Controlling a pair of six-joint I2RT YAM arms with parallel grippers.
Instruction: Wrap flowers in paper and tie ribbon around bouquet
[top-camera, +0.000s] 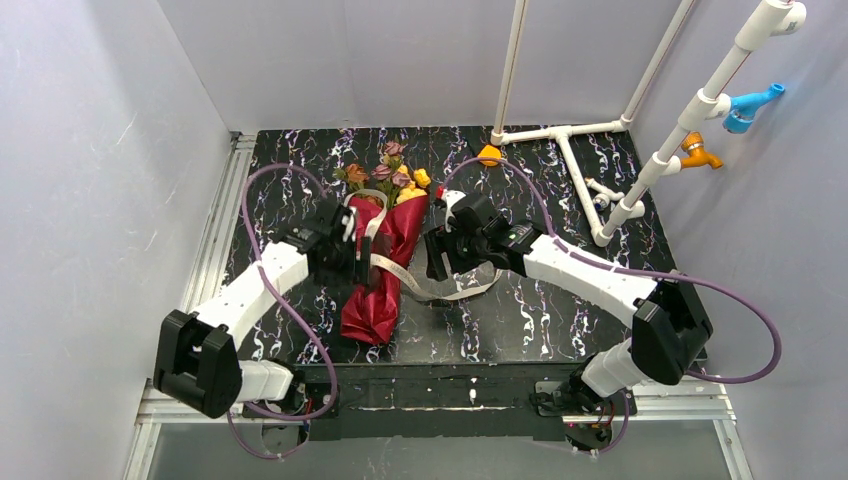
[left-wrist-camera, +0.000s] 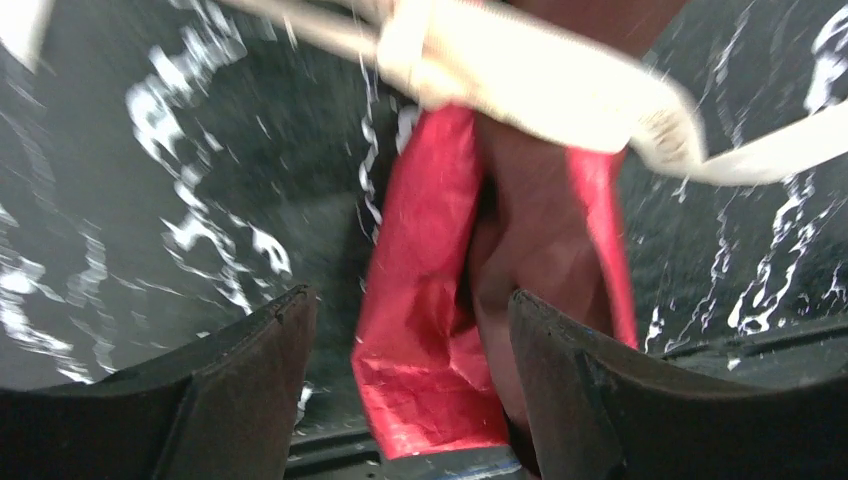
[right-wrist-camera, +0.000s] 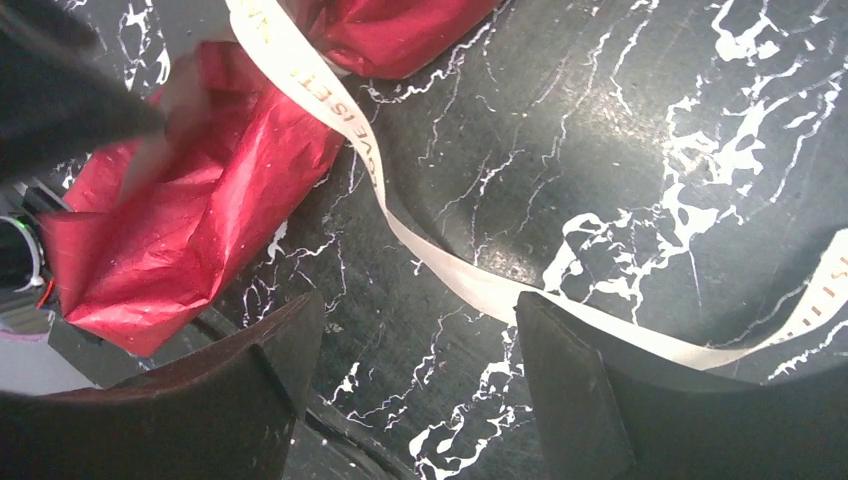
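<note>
A bouquet (top-camera: 385, 255) wrapped in dark red paper lies mid-surface (top-camera: 560, 320), its flowers (top-camera: 385, 172) at the far end. A cream ribbon (top-camera: 400, 272) crosses it and trails right. The left jaws stand apart just left of it. The right jaws stand apart, empty, just right.

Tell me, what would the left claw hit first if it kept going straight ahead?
Probably the dark red paper, framed squarely by the open left claw; the ribbon crosses farther along. Depth is unclear.
</note>
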